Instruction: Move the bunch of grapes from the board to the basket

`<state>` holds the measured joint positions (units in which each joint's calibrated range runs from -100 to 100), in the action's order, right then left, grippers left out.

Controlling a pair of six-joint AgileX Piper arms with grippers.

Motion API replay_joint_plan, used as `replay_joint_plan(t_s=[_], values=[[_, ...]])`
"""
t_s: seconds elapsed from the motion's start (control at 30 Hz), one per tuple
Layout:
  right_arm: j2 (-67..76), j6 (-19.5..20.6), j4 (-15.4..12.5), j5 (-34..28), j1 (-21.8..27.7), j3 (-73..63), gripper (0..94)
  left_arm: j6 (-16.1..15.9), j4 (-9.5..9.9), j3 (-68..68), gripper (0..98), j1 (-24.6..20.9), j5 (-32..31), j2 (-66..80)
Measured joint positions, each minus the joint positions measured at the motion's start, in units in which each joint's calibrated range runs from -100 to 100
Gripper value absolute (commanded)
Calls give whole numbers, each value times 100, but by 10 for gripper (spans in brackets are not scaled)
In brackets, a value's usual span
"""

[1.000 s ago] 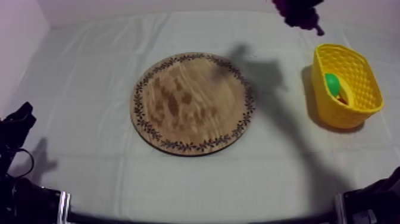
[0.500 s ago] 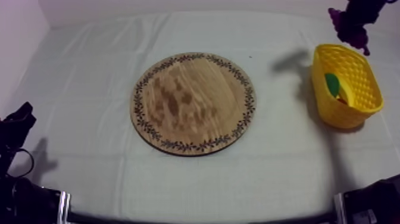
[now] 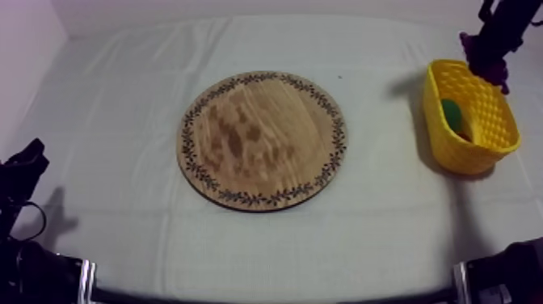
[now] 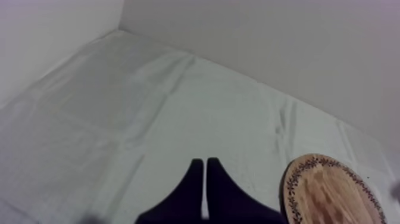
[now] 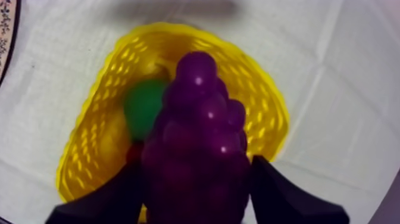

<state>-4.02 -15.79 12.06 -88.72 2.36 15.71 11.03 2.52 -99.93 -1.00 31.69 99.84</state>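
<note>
While the bunch of grapes [image 5: 199, 140] hung over the open mouth of the yellow basket [image 5: 265, 98], the right gripper [image 5: 196, 167] was clamped on it, one black finger pressed to each side of the purple cluster. From above, the grapes sat over the far rim of the basket. Whether the lowest grapes touched that rim could not be made out.

Inside the basket, beneath the grapes, lay a green toy fruit [image 5: 143, 110], probably the pear, though its shape was half hidden. A speck of red [image 5: 134, 154] showed beside it, against the basket's wall.

The basket stood at the right side of the table, well apart from the round wooden board [image 3: 263, 141]. The board lay flat near the middle of the grey-white cloth [image 3: 121, 105], its patterned rim unbroken and its face bare. The right arm [image 3: 503, 24] reached in from the upper right corner to the basket.

At the left side of the table, the left gripper [image 4: 205, 173] had its two fingers pressed together in a narrow wedge with nothing between them, low over the cloth, with the board's edge well away to its right
</note>
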Motion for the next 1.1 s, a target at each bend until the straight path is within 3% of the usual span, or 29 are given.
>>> replay_joint_plan(t_s=[0.27,0.6,0.77,1.0,1.1], values=[[-588,182,-13,359,79,320,396,0,0,0,0,0,0,0],[-1145,304,-25,548,133,430,681,0,0,0,0,0,0,0],[-1064,317,-25,563,106,461,776,0,0,0,0,0,0,0],[-583,290,-58,635,70,650,761,0,0,0,0,0,0,0],[-235,248,-48,659,50,821,661,0,0,0,0,0,0,0]])
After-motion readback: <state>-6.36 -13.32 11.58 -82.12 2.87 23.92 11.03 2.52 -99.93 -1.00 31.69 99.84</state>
